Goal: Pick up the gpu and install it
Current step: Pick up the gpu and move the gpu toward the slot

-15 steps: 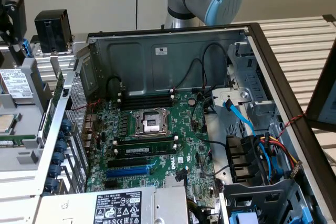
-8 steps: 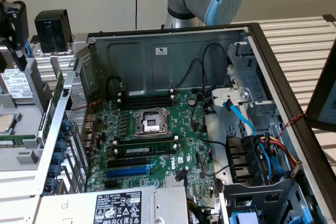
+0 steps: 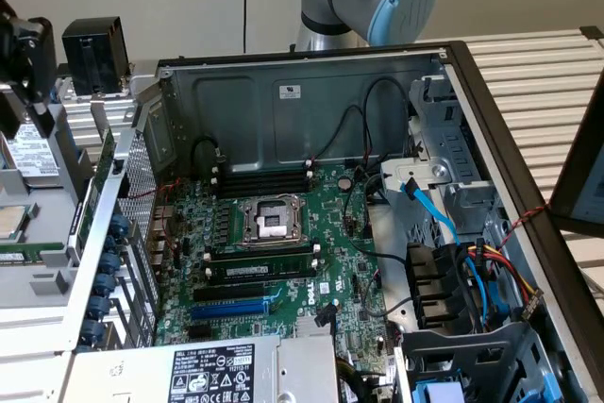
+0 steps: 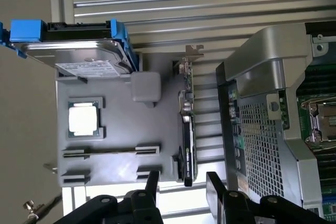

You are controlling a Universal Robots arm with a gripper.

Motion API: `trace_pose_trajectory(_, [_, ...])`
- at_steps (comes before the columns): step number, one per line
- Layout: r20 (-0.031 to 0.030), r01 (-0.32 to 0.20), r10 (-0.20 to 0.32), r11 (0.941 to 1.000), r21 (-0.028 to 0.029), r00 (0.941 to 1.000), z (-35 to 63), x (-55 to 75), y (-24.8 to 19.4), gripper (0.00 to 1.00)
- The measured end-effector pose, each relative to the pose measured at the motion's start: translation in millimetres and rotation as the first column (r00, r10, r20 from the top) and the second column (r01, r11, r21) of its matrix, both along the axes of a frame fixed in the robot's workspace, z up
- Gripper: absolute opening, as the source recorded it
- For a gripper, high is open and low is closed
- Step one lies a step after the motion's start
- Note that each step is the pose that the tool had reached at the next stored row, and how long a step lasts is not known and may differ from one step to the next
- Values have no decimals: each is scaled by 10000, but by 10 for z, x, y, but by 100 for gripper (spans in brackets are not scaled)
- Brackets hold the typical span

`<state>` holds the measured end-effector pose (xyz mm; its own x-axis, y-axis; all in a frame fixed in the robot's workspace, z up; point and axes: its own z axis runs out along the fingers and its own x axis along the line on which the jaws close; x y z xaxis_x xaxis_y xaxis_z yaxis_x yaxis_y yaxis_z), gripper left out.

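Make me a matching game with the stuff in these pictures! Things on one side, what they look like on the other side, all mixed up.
Things:
1. graphics card
2. chip
3. hard drive
4. gripper

Descriptions:
A. open
B. held in blue rails
C. standing on its edge
D. lying flat in a square pocket of the gray tray

Pairs: 1-C, 2-D, 3-B, 4-A

Slatted metal table (image 3: 538,77) — open computer case (image 3: 264,101) and grey parts tray (image 4: 136,124) rest on it
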<state>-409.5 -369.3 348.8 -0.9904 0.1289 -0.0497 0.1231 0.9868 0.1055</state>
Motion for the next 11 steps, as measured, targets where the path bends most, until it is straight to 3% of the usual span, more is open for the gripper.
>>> trace_pose_trajectory(2, [24,39,-39,10000,51,10000,-20,3,1,48])
trace_pose_trajectory(6, [28,70,-70,9999,96,10000,-78,6,5,48])
trace_pose_trajectory(8, [35,69,-69,9999,152,10000,-98,7,14,48])
trace_pose_trajectory(11, [41,70,-71,9998,160,10000,-134,23,61,48])
